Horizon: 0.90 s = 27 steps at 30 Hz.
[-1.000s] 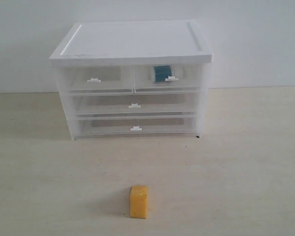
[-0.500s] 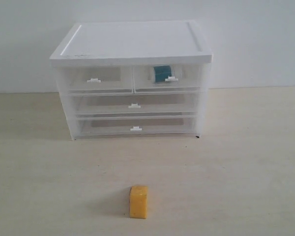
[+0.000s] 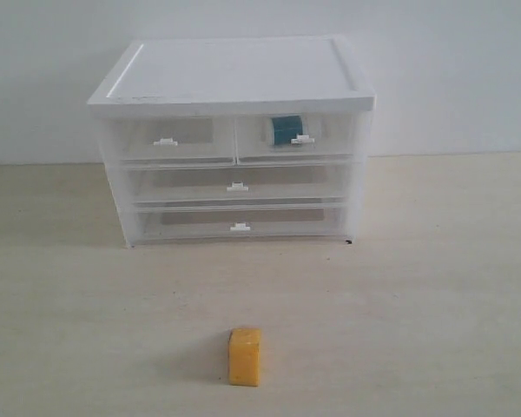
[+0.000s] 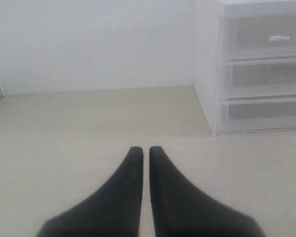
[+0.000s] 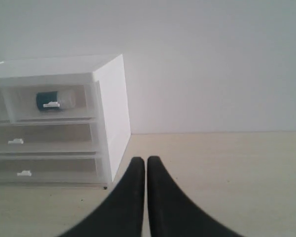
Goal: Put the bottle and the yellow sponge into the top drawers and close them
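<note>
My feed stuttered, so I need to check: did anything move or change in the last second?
The right gripper moved down; nothing else visibly changed. The bottle is still inside the closed right top drawer, and the yellow sponge still sits on the table in front of the cabinet.

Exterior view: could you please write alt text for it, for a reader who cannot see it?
A yellow sponge lies on a pale table in front of a white-topped cabinet of clear drawers, all shut. A teal bottle shows through the upper right drawer.
</note>
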### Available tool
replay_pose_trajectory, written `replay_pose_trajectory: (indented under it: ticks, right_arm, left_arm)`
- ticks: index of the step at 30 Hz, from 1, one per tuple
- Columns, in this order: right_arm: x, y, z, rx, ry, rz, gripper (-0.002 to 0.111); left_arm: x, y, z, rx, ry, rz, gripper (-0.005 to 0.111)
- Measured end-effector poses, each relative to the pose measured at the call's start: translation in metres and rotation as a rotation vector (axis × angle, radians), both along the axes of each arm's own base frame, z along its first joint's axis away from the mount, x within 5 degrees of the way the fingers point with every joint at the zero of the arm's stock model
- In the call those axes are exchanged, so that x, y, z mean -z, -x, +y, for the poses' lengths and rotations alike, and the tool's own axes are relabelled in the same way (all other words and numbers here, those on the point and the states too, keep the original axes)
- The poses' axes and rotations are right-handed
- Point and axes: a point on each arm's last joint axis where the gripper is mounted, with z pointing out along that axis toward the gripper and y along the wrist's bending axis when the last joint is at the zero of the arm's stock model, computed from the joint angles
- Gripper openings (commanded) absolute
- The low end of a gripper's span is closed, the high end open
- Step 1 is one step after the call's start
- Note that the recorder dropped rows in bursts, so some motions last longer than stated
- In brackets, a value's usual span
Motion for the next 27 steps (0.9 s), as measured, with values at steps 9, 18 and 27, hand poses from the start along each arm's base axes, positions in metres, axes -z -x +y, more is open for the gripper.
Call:
replay_pose_trajectory:
  ticks: [9, 18, 27]
  right_arm:
    - [0.005, 0.000, 0.000, -0.005, 0.035, 0.055, 0.000]
    - [0.007, 0.000, 0.001, -0.005, 0.038, 0.062, 0.000]
    - [0.019, 0.001, 0.001, -0.017, 0.055, 0.187, 0.000]
  left_arm:
    - [0.000, 0.000, 0.000, 0.000, 0.000, 0.000, 0.004]
    - [0.000, 0.000, 0.000, 0.000, 0.000, 0.000, 0.004]
    - [-0.001, 0.000, 0.000, 0.001, 0.000, -0.012, 0.004]
